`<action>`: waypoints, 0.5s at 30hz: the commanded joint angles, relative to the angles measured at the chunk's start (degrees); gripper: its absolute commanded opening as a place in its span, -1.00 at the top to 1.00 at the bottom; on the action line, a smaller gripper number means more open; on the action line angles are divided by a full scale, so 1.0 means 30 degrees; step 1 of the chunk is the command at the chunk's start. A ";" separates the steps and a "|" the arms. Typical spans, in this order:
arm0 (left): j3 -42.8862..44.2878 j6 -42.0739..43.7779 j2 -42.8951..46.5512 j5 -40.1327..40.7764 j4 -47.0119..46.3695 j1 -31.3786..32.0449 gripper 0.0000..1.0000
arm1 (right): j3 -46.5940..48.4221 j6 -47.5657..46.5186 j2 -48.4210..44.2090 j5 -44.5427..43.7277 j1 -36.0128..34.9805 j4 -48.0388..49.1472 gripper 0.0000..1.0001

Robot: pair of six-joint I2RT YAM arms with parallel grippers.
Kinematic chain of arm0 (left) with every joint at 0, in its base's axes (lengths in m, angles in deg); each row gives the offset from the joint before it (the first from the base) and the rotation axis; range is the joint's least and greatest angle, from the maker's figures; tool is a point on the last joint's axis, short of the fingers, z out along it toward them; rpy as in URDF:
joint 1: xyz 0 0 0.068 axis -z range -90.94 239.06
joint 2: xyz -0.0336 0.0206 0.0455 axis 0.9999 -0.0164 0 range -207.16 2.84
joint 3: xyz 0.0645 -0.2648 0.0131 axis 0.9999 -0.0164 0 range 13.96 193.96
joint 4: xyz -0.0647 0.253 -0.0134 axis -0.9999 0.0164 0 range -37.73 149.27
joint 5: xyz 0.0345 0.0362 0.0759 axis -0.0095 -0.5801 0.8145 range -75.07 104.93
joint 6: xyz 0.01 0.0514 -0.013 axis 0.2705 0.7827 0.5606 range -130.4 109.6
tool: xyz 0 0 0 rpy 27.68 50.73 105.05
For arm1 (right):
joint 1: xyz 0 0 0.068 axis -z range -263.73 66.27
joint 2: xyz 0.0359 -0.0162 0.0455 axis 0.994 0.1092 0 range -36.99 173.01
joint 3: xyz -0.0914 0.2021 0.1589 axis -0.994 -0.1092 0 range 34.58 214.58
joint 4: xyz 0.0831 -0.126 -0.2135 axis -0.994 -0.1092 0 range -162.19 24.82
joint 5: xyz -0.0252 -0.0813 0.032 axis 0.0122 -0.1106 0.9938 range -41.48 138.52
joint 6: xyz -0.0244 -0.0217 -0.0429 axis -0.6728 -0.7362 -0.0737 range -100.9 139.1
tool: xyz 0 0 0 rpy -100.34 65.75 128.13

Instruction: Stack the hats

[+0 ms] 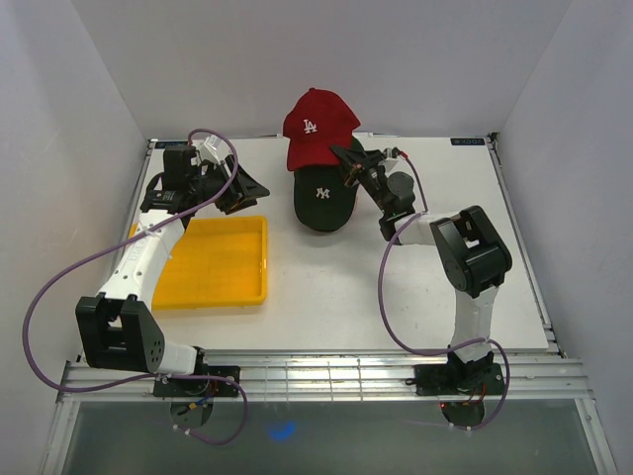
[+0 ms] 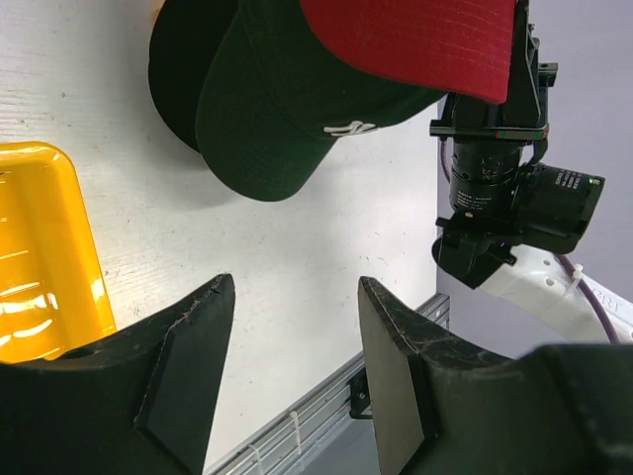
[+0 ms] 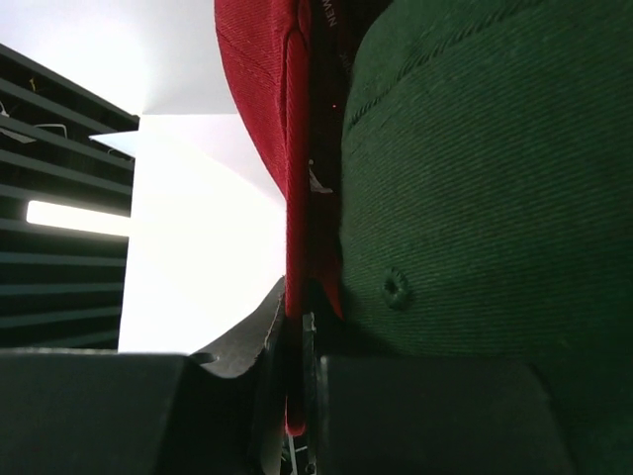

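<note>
Two dark caps [image 1: 324, 198] lie stacked mid-table in the top view, brims toward the arms. The red cap [image 1: 318, 124] sits over their far edge, pinched at its rim by the right gripper [image 1: 348, 166]. The left gripper [image 1: 235, 188] is spread and empty, well to the left by the tray [image 1: 213, 287]. Left wrist: it gapes on nothing, with the green cap [image 2: 267, 129] over a black cap [image 2: 183, 69] ahead. Right wrist: jaws clamp the red rim, green crown just beside, so seating it likely takes a short nearward pull.

We see a white surface [image 1: 396, 297] bearing a yellow tray [image 1: 213, 262] at left and a pile of caps [image 1: 321, 203] behind centre.
</note>
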 commanded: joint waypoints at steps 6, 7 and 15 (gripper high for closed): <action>0.0676 0.0371 0.0207 -0.0133 0.0183 0.0102 -0.26 | 0.1247 0.0046 -0.1340 0.0368 0.0491 1.1588 0.84; 0.0677 0.0371 0.0207 -0.0132 0.0213 0.0102 -0.27 | 0.1131 0.0075 -0.1399 0.0367 0.0521 1.1588 0.84; 0.0765 0.0254 0.0207 -0.0103 0.0243 0.0102 -0.26 | 0.0342 -0.0011 -0.2246 0.0339 0.0580 1.1617 0.84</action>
